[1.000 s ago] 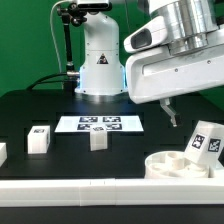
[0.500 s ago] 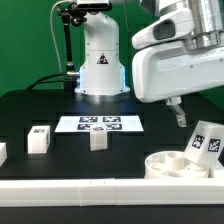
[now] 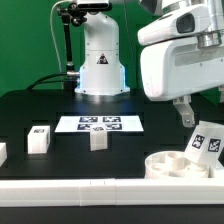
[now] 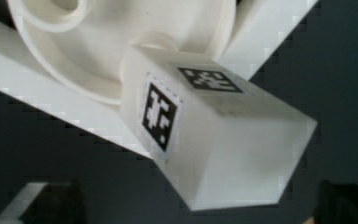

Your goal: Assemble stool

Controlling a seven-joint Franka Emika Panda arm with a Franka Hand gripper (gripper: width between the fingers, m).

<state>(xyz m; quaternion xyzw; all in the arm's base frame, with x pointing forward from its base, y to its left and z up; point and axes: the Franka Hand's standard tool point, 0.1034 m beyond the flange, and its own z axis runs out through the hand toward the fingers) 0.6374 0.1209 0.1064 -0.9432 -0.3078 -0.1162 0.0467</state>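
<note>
The claw (image 3: 185,112) hangs spread wide just above a tilted leg block (image 3: 204,140) sitting in the round seat (image 3: 160,166). Descending off-centre could knock the block over.

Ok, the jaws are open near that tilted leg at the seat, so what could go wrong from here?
1. The leg block stands tilted at the seat, so the jaws may catch its corners and slip or tip it over.
2. Closing off-centre could push the seat sideways.
3. The wrist view shows the block skewed, so a crooked grip seems likely.
</note>
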